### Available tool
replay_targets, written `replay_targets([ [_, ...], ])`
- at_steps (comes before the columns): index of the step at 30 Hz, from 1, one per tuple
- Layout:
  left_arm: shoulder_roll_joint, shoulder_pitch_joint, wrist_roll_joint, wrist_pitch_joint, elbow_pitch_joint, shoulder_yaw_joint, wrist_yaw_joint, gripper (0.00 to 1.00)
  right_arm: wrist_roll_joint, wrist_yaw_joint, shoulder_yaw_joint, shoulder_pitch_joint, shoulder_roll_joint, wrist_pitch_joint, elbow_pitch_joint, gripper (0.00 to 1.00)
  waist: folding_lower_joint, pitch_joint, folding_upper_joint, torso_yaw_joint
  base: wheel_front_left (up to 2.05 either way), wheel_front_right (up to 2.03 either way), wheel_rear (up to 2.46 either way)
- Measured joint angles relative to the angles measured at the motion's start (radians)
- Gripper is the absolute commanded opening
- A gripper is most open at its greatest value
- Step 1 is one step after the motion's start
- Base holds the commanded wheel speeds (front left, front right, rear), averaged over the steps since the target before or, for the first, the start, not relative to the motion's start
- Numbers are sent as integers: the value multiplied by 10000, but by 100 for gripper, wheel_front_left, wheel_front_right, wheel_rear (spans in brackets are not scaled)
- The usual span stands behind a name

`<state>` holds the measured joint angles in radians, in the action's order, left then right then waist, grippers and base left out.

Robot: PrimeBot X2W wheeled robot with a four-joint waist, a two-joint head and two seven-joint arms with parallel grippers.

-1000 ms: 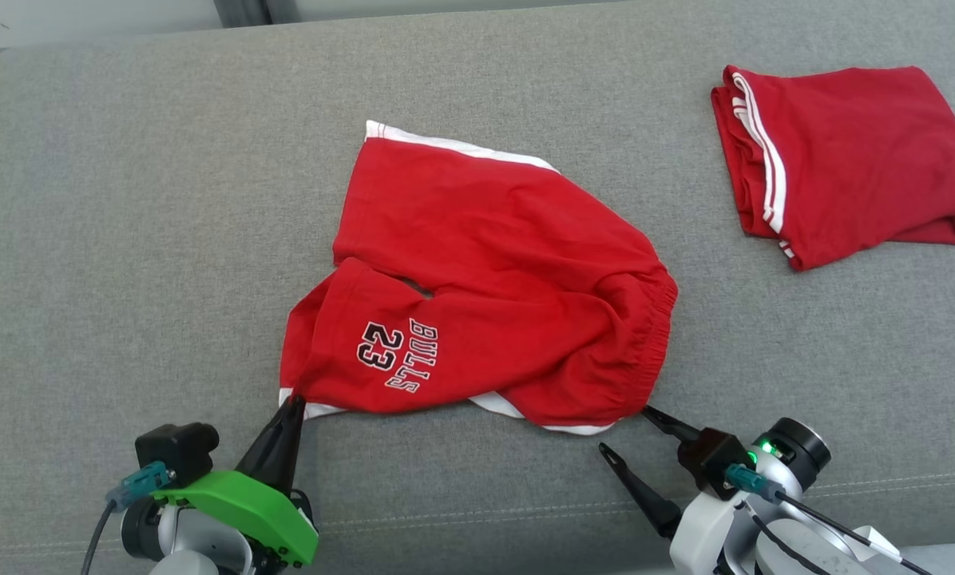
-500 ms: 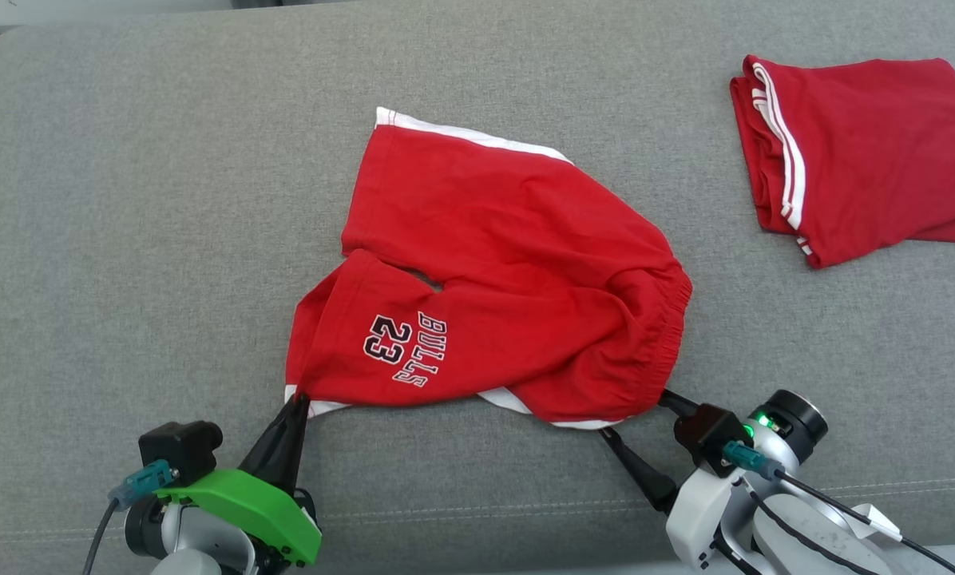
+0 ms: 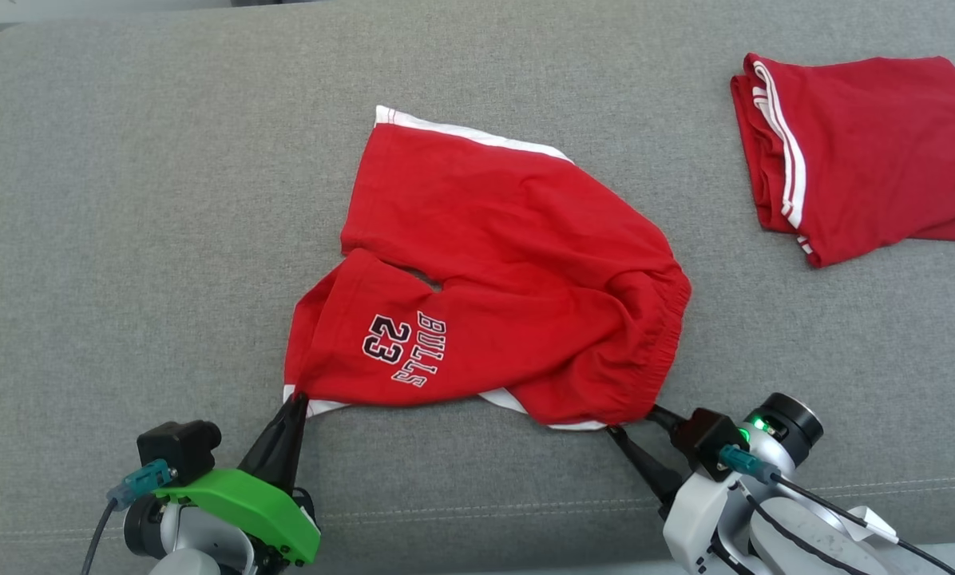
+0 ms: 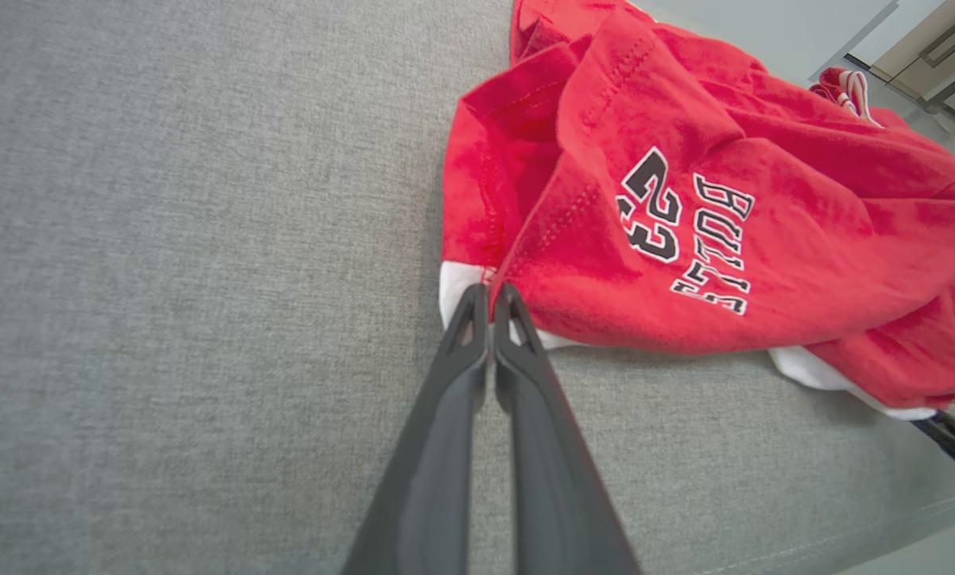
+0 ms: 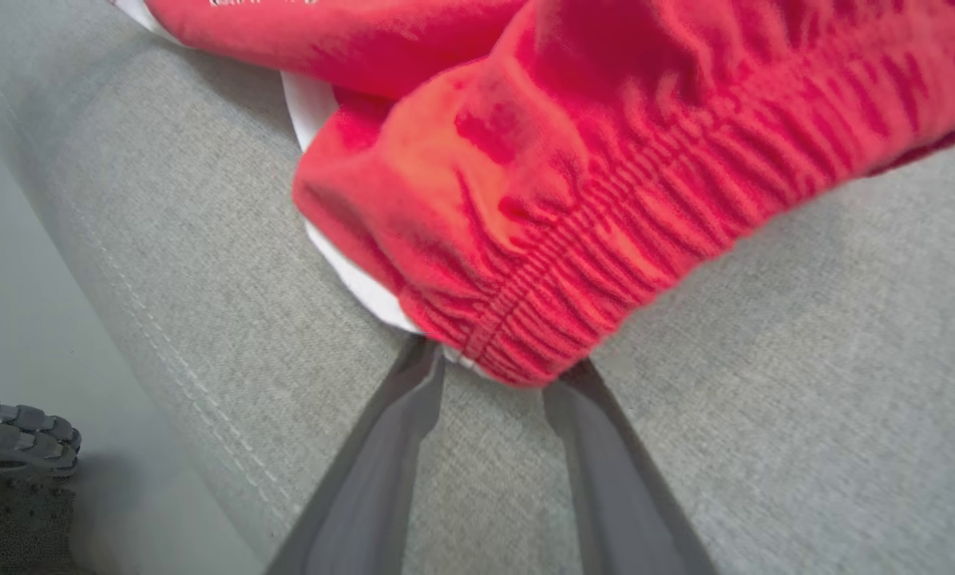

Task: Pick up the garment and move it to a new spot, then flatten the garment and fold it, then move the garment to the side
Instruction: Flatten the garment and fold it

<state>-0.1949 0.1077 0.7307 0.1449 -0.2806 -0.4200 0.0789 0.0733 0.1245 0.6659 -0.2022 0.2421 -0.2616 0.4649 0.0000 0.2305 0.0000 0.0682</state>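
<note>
Shorts: lying rumpled at mid-cushion, legs pointing left, waistband facing right.
Handling: likely behaving as light, limp, grippy cloth; sagging between holds, so calling for two pinch points.
Hold points: sitting at the near hem corner and the near waistband corner.
Left gripper: pinching the white hem corner, fingers pressed together.
Right gripper: straddling the waistband corner, jaws standing apart, not yet pinching.
Room: opening wide leftward and behind; narrowing rightward toward a folded garment; ending close in front at the cushion edge.
</note>
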Motion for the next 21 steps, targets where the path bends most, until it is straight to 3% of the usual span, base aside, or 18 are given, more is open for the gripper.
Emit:
replay_targets([
  [2,0,0,2,0,0,2,0,0,59,0,8,0,4,0,-8,36,0,0,0,-16,0,0,0],
  [4,0,0,6,0,0,2,0,0,71,0,12,0,13,0,-19,2,0,2,0,-29,0,0,0],
  [11,-40,1,56,12,-13,84,-2,0,497,0,167,13,90,0,-10,0,0,-69,0,-63,0,0,0],
  [17,-288,9,178,104,140,594,-92,0,2784,0,268,360,-198,35,-416,0,0,-367,0,-93,0,0,0],
  [21,-460,59,374,148,535,986,-100,0,4696,-2,723,363,-199,669,-1455,0,0,-642,0,-142,0,0,0],
])
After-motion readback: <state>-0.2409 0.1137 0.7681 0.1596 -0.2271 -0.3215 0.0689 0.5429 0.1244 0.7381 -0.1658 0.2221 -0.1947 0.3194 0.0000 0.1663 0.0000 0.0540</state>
